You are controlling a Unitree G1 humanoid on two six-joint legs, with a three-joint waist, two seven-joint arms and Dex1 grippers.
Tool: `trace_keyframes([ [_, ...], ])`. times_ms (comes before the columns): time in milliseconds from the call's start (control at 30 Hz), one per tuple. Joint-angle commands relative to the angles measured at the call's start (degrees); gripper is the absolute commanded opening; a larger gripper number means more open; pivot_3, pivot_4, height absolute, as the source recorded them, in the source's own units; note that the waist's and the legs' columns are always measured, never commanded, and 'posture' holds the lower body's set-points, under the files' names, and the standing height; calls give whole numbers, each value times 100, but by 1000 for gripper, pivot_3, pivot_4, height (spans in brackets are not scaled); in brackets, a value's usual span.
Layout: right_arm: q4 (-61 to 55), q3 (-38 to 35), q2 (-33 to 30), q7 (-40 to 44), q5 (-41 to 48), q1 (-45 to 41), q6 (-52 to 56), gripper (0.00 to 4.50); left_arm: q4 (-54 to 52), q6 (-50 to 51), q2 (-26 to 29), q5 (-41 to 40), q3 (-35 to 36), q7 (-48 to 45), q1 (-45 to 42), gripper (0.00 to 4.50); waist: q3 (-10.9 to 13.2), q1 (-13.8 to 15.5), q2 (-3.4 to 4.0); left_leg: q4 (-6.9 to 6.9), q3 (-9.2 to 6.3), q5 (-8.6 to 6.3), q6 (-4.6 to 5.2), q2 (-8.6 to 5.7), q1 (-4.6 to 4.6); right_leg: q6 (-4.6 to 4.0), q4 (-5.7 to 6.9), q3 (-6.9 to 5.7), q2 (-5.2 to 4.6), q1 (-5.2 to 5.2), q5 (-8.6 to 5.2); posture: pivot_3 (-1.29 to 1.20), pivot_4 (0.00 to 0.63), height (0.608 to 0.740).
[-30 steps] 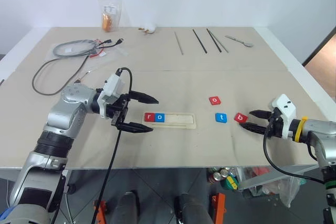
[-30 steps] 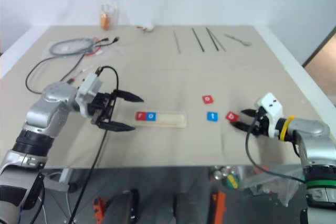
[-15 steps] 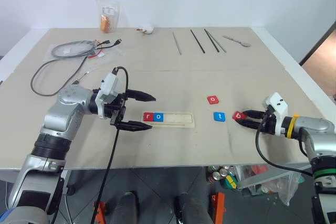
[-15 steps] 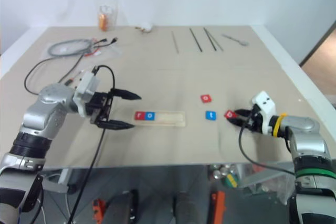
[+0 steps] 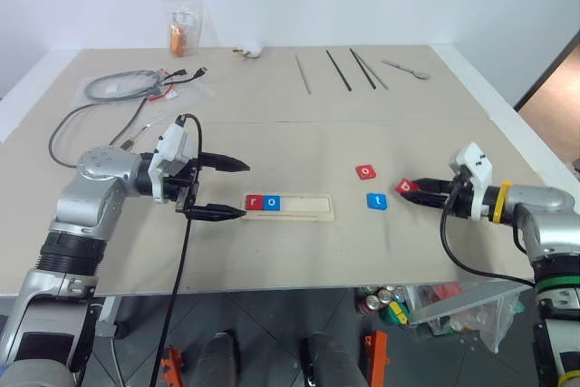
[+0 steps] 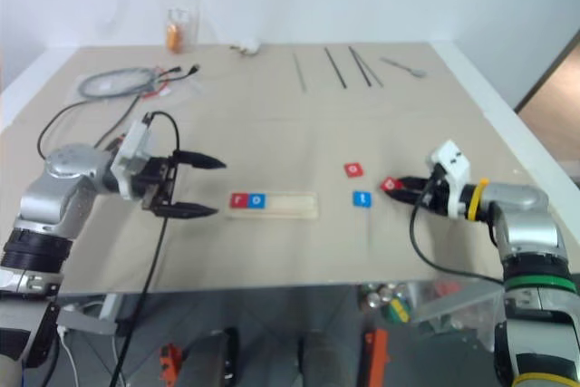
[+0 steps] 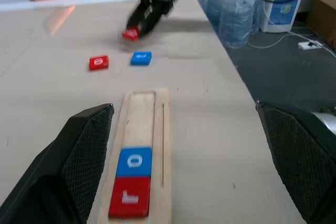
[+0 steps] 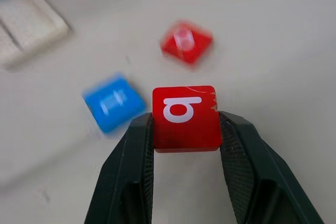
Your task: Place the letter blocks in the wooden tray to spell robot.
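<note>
Silver jointed arms, white wrist housings, black two-fingered left hand (image 5: 220, 189), yellow band, black cables

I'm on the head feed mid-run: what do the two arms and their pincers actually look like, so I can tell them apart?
Both arms are silver-grey metal with ribbed black joints. Each ends in a white block carrying a pincer of two tapered black fingers with cross-hatched inner pads: left pincer, right pincer. A black cable loops from each wrist. The right forearm alone wears a yellow band.
</note>
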Motion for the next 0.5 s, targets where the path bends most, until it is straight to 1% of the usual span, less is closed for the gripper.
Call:
trace_keyframes([
  [33, -1359, 318, -1, 548, 345, -560, 333, 1200, 91, -155, 181, 65, 228, -100, 28, 4500, 0, 2, 0, 0, 1, 0, 0, 1, 0, 0, 0, 1, 1, -1, 0, 0, 150, 740],
  [67, -1585, 441, 40, 620, 372, -624, 437, 1200, 96, -169, 182, 76, 233, -99, 45, 4500, 0, 5, 0, -4, 2, -1, -1, 6, -1, -1, 0, 1, 4, -5, 0, 0, 150, 740],
  [167, -2328, 1144, 346, 686, 235, -758, 724, 1200, 20, -169, 215, 68, 274, -83, 204, 4500, 0, 9, -1, -10, 2, -4, -7, 11, -1, -5, 0, 1, 8, -5, -7, 0, 150, 740],
  [233, -2553, 1516, 475, 721, 32, -752, 624, 1200, -30, -200, 233, 97, 284, -74, 320, 4500, 0, 10, -1, -10, 2, -8, -13, 15, -1, -8, 0, 1, 10, -6, -12, 0, 150, 740],
  [333, -2627, 1787, 552, 754, -118, -770, 535, 1200, -77, -237, 245, 127, 289, -65, 427, 4500, 0, 48, -1, -10, 5, -9, -15, 15, -24, -7, 1, 3, 10, -29, -13, 0, 150, 740],
  [400, -2529, 2054, 845, 568, -263, -950, 713, 1200, -198, -212, 261, 117, 297, -45, 568, 4500, 0, 69, -1, -4, 6, -9, -14, 15, -51, -5, 3, 3, 10, -48, -10, 0, 150, 740],
  [500, -2146, 2435, 1268, 297, -695, -1210, 658, 1200, -420, -179, 250, 85, 323, 39, 795, 4500, 0, 48, -2, -1, 13, -9, -14, 17, -58, -2, 5, 11, 14, -62, -2, 0, 150, 740],
])
